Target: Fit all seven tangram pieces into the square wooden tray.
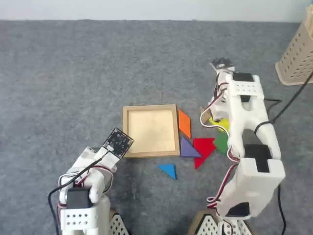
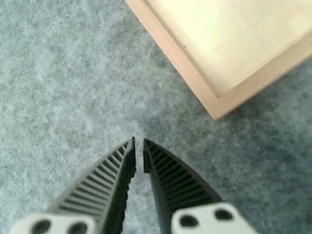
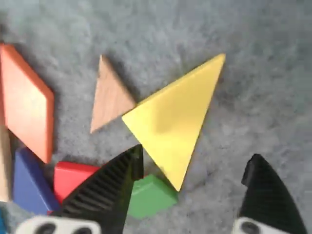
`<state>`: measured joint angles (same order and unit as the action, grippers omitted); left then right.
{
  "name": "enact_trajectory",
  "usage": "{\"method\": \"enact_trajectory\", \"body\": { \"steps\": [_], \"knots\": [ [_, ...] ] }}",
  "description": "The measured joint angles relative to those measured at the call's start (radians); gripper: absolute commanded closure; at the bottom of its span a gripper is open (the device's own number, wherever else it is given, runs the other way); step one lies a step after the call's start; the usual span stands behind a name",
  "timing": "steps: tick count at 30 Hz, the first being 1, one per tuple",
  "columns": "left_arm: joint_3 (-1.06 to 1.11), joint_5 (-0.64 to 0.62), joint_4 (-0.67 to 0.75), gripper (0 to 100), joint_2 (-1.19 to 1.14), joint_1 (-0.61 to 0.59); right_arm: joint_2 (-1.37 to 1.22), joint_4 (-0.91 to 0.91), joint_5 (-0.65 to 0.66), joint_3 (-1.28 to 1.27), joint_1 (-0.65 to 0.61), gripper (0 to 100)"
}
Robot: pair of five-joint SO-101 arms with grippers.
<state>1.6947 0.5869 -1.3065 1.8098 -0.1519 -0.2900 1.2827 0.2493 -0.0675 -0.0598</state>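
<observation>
The square wooden tray (image 1: 149, 131) lies empty at the table's middle. Right of it lie an orange parallelogram (image 1: 184, 122), a purple triangle (image 1: 188, 148), a red triangle (image 1: 204, 148) and a green piece (image 1: 221, 142). A small blue triangle (image 1: 168, 170) sits in front of the tray. My right gripper (image 3: 195, 165) hangs open over the large yellow triangle (image 3: 170, 126), beside a plain wooden triangle (image 3: 109, 97). My left gripper (image 2: 139, 142) is shut on nothing, just off the tray's near left corner (image 2: 219, 105).
A perforated beige rack (image 1: 298, 51) stands at the far right edge. Grey carpet covers the table, with open room behind and left of the tray. The right arm (image 1: 249, 127) hides part of the yellow and green pieces in the high view.
</observation>
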Motion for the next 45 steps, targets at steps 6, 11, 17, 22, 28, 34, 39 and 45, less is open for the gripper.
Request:
{"method": "enact_trajectory", "body": {
  "steps": [6, 11, 17, 22, 28, 34, 39, 45],
  "knots": [
    [0.000, 0.000, 0.000, 97, 0.000, 0.000, -0.023, -0.043, -0.074, 0.008, -0.087, 67.1],
    [0.000, 0.000, 0.000, 97, 0.000, -0.002, -0.140, -0.086, -0.114, 0.023, -0.080, 67.2],
    [0.000, 0.000, 0.000, 97, 0.000, -0.003, -0.175, -0.091, -0.135, 0.075, -0.060, 67.3],
    [0.000, 0.000, 0.000, 97, 0.000, 0.000, -0.178, -0.091, -0.141, 0.075, -0.055, 67.4],
    [0.000, 0.000, 0.000, 97, 0.000, -0.002, -0.180, -0.054, -0.143, 0.075, -0.051, 67.4],
    [0.000, 0.000, 0.000, 97, 0.000, -0.003, -0.203, -0.049, -0.143, 0.054, -0.044, 67.4],
    [0.000, 0.000, 0.000, 97, 0.000, 0.000, -0.203, -0.058, -0.143, 0.052, -0.043, 67.3],
    [0.000, 0.000, 0.000, 97, 0.000, 0.000, -0.203, -0.066, -0.147, 0.052, -0.043, 67.4]
  ]
}}
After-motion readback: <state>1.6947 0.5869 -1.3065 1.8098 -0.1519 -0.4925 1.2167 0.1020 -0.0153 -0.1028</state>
